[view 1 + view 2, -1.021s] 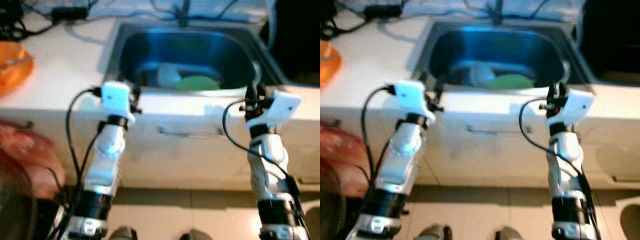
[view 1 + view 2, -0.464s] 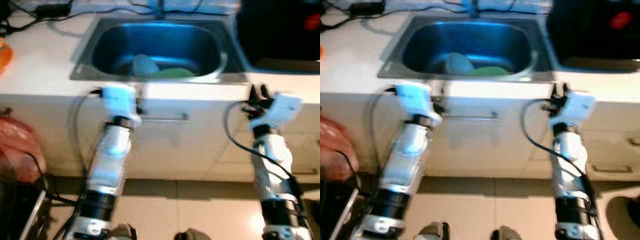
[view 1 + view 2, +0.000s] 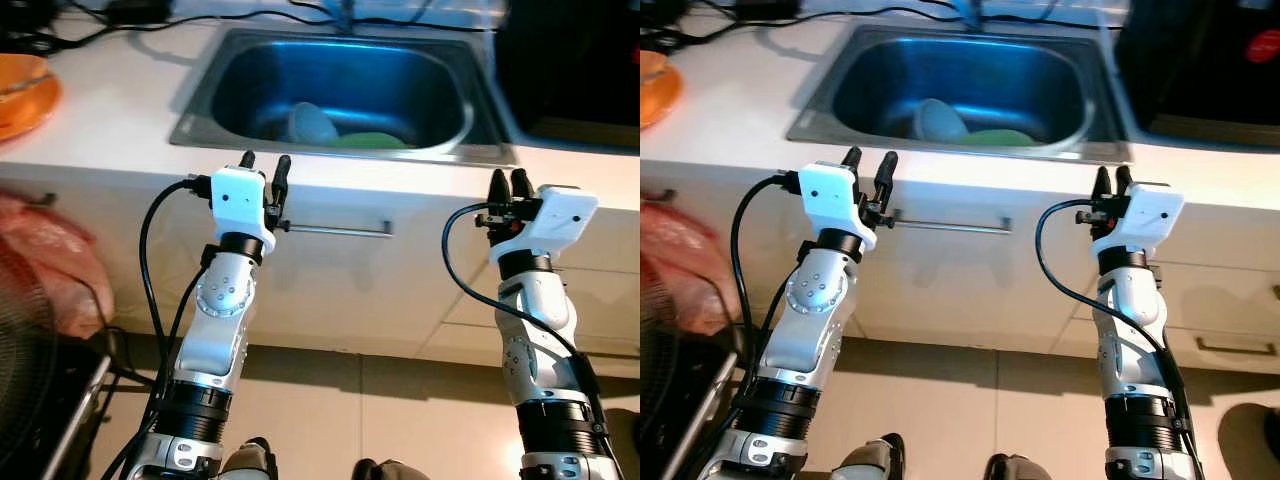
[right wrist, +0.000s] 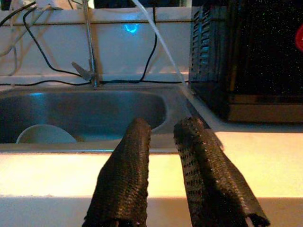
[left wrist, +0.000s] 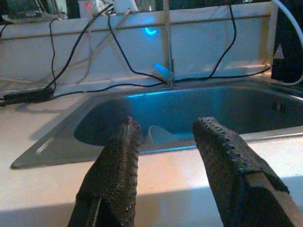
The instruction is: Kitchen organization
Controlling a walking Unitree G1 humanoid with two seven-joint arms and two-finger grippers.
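A steel sink (image 3: 195,128) is set in the white counter ahead of me. Inside it a white bowl (image 3: 312,124) rests beside a green plate (image 3: 372,141). My left gripper (image 3: 265,162) is raised in front of the counter edge, just below the sink's near rim, open with nothing between its fingers (image 5: 116,170). The bowl (image 5: 158,135) shows through their gap in the left wrist view. My right gripper (image 3: 508,182) is raised at the counter edge right of the sink. Its fingers (image 4: 128,175) stand a narrow gap apart and hold nothing.
A drawer handle (image 3: 335,230) runs along the cabinet front under the sink. A black appliance (image 3: 580,60) stands on the counter at the right. An orange bowl (image 3: 20,90) and cables lie at the left. A red bag (image 3: 50,270) and a fan (image 3: 25,390) are by the cabinet front at the left.
The camera swung and has now steadied, so the blurred picture is sharp. Both arms keep the same raised pose. The bowl and plate lie as before.
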